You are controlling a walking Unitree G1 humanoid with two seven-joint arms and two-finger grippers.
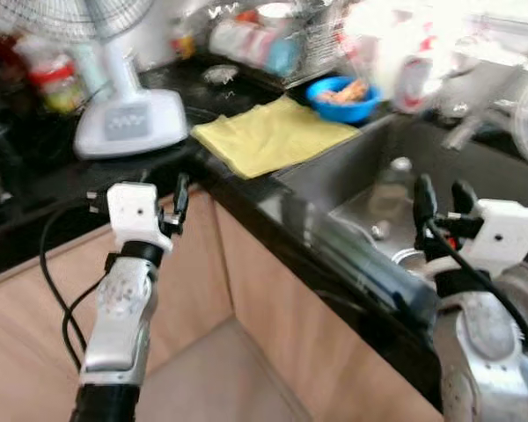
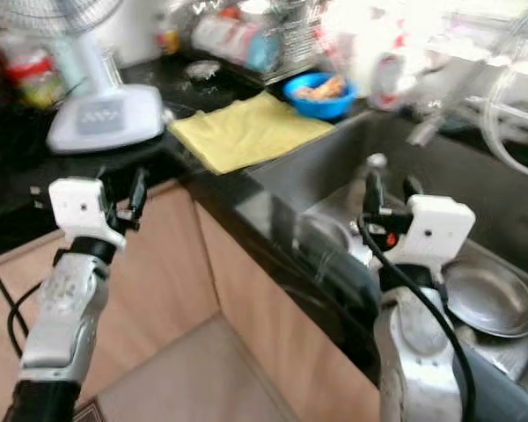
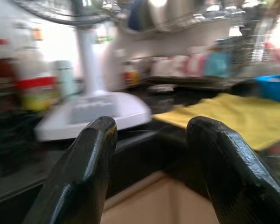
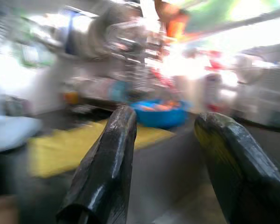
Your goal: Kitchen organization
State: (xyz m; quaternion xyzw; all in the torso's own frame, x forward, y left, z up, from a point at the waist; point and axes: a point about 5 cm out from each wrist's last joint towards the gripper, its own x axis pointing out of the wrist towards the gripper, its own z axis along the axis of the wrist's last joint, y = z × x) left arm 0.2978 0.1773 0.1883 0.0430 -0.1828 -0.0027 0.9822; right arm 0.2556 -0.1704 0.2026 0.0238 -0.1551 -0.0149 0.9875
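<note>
Organization looks barely begun, judging by how things lie. Both arms are raised before the black surface (image 1: 273,207) with nothing held. The left gripper (image 3: 151,154) stands near the surface's front edge, jaws wide and empty, facing the white fan base (image 1: 130,123). The right gripper (image 4: 165,154) hangs over the near edge of the sink (image 1: 352,167), jaws also wide and empty.

The likeliest things to tidy lie untouched: a yellow cloth (image 1: 268,134) spread flat on the surface left of the sink, its long axis running from near left to far right, toward the blue bowl (image 1: 341,98) just beyond it. A metal plate (image 2: 488,299) rests in the sink, right of the right gripper. Blurred bottles and a dish rack (image 1: 282,35) crowd the far side.
</note>
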